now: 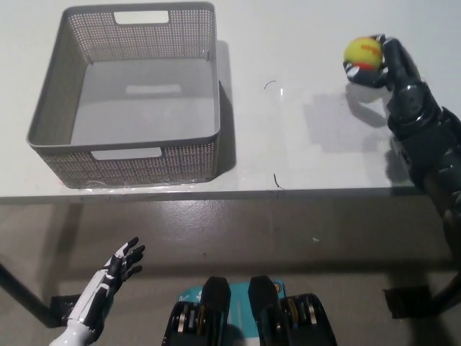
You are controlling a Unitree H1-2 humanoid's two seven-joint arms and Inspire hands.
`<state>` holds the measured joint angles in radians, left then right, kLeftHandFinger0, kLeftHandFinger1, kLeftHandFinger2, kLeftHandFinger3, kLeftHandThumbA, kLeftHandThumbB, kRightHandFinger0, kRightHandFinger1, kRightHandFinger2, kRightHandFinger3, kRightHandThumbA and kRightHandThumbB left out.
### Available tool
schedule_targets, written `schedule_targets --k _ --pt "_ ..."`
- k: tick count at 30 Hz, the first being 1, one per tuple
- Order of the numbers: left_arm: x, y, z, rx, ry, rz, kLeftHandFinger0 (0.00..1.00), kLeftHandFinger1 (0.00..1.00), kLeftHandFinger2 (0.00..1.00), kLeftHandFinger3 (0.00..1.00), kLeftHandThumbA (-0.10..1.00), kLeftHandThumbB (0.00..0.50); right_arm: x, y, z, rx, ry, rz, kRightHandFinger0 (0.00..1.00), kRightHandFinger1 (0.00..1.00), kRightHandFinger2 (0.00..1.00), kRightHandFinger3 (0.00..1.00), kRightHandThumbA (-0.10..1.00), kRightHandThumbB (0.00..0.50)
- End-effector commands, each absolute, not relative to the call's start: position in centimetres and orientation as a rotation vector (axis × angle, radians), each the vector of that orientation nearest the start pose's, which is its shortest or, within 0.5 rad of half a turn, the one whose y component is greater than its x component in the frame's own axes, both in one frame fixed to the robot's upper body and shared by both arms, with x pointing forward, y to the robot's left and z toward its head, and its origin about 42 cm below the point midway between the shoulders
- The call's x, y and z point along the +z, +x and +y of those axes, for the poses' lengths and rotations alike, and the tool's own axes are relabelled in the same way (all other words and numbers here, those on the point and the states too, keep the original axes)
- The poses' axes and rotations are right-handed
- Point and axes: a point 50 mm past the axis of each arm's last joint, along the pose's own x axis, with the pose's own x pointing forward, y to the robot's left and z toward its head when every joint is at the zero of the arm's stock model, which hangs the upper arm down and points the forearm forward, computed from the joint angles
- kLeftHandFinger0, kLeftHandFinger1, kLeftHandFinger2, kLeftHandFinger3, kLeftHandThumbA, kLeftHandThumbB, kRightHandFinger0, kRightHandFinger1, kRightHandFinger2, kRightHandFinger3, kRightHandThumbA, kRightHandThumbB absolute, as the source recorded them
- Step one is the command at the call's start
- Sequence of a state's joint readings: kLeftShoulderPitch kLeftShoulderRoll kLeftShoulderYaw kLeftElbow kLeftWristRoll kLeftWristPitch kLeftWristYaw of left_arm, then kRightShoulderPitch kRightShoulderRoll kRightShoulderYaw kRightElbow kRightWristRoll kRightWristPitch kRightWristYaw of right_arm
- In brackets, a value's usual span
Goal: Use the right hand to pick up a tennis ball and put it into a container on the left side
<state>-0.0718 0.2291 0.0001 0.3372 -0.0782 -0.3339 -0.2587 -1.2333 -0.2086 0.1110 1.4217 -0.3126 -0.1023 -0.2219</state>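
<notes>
A yellow tennis ball with a red patch is held up off the white table at the upper right. My black right hand is shut on it, fingers wrapped around its right side and underside. Its shadow falls on the table below. The grey mesh basket stands at the left of the table, nothing inside it. My white left hand rests low at the lower left, below the table edge, fingers spread and holding nothing.
The table's front edge runs across the middle of the view, with grey floor below it. Bare table surface lies between the basket and the ball.
</notes>
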Motion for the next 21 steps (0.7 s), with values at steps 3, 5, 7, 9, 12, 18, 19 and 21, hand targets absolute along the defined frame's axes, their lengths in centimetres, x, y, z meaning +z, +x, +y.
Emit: schedule_targets --k 3,5,7,9,12,18,19,21 --pt "6.6 30.2 29.3 -0.253 0.184 -0.105 1.0 1.0 1.0 1.0 1.0 0.301 39.8 60.2 -17.5 -0.114 -0.565 -0.348 0.0 0.39 0.77 0.83 -0.1 0.117" --pt "6.6 30.2 29.3 -0.255 0.187 -0.106 1.0 1.0 1.0 1.0 1.0 0.298 40.9 60.1 -16.4 -0.097 -0.57 -0.372 0.0 0.38 0.77 0.83 -0.1 0.119" --pt "6.6 30.2 29.2 -0.253 0.18 -0.106 1.0 1.0 1.0 1.0 1.0 0.292 42.1 60.0 -14.9 -0.07 -0.579 -0.419 0.0 0.38 0.75 0.82 -0.1 0.134" --pt "6.4 29.9 29.0 -0.252 0.179 -0.099 1.0 1.0 1.0 1.0 1.0 0.298 42.6 59.8 -13.7 -0.048 -0.575 -0.447 0.0 0.33 0.71 0.79 -0.1 0.158" --pt "6.3 29.9 29.1 -0.25 0.182 -0.097 1.0 1.0 1.0 1.0 1.0 0.307 44.2 59.3 -10.6 -0.019 -0.555 -0.48 0.0 0.33 0.74 0.79 -0.1 0.164" --pt "6.3 29.8 29.0 -0.254 0.174 -0.089 1.0 1.0 1.0 1.0 1.0 0.311 45.2 57.8 -4.5 0.09 -0.553 -0.589 0.0 0.35 0.75 0.82 -0.1 0.157" --pt "6.3 29.7 29.0 -0.253 0.176 -0.089 1.0 1.0 1.0 1.0 1.0 0.311 45.1 57.6 -3.7 0.103 -0.552 -0.593 0.0 0.35 0.75 0.82 -0.1 0.157" --pt "6.2 29.7 29.0 -0.253 0.181 -0.096 1.0 1.0 1.0 1.0 1.0 0.311 45.0 57.0 -1.9 0.14 -0.558 -0.618 0.0 0.34 0.74 0.8 -0.1 0.164"
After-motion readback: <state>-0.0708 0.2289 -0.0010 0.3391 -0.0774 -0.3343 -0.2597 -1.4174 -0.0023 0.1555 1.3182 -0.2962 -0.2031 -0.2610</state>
